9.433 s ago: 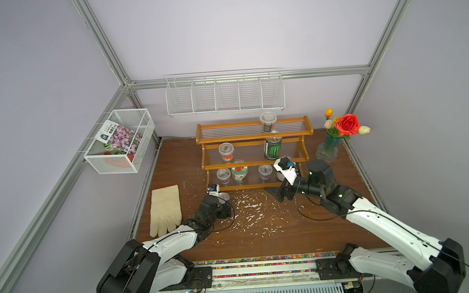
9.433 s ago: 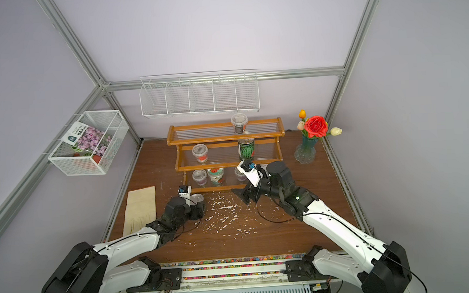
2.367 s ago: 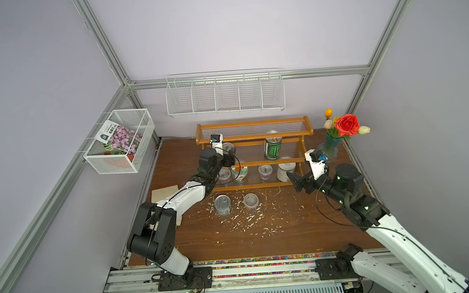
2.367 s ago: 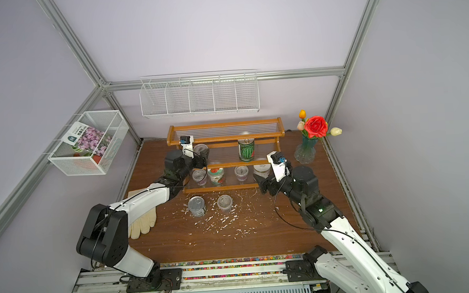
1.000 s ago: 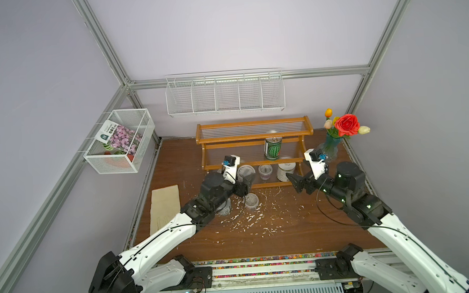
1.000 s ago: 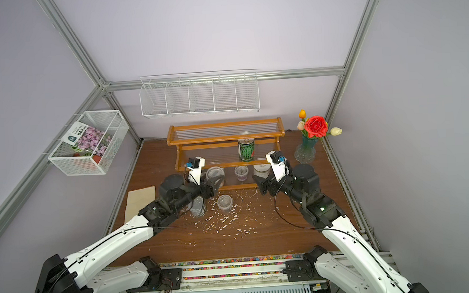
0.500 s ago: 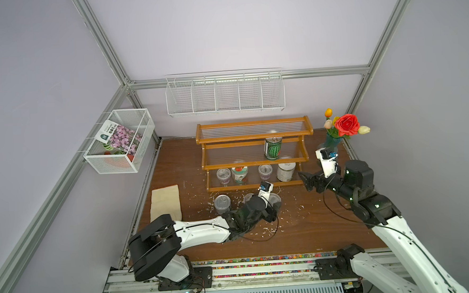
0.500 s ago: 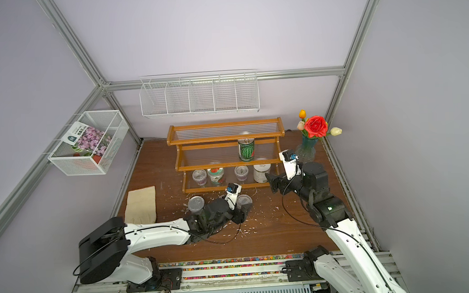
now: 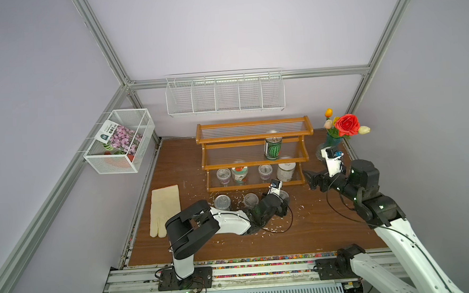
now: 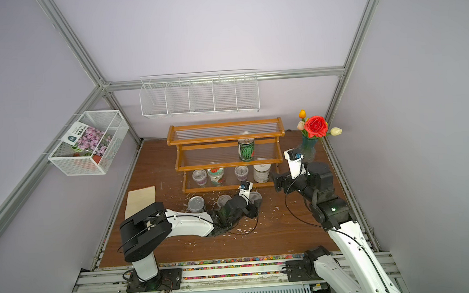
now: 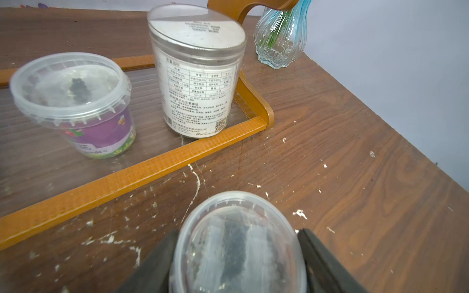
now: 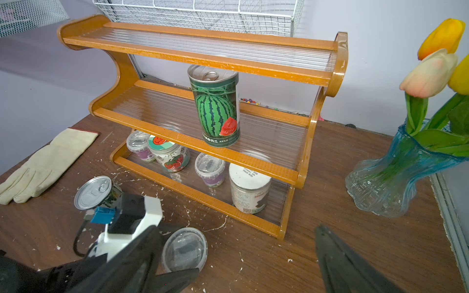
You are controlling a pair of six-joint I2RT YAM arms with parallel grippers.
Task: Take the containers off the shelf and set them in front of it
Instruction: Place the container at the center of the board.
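In both top views the shelf [image 9: 253,137] holds 5 containers. The watermelon tin [image 9: 273,148] is on its middle tier. On the bottom tier, in a row, are the end cup [image 9: 223,176], tomato tub [image 9: 239,174], middle cup [image 9: 265,172] and white tin [image 9: 286,172]. The top tier has nothing. In front of the shelf, on the worktop [image 9: 328,230], stand the striped tin [image 9: 222,202] and the loose cup [image 9: 250,200]. Beside these the left claw [image 9: 282,202] is low w/ the held cup [image 9: 284,194]. The right claw [image 9: 311,180] hangs near the shelf's end, by the white tin. Left wrist view: the left claw's jaws are closed against both sides of the held cup [image 11: 237,243], just in front of the shelf [image 11: 152,165]. Whether the cup's base is already down on the worktop, I cannot tell. Right wrist view: the right claw [image 12: 238,266] is spread wide w/ nothing between, facing the shelf. So, in my judgement, approx. 3 of 8 are done, incl. the one not yet released, and 5 are left on the shelf.
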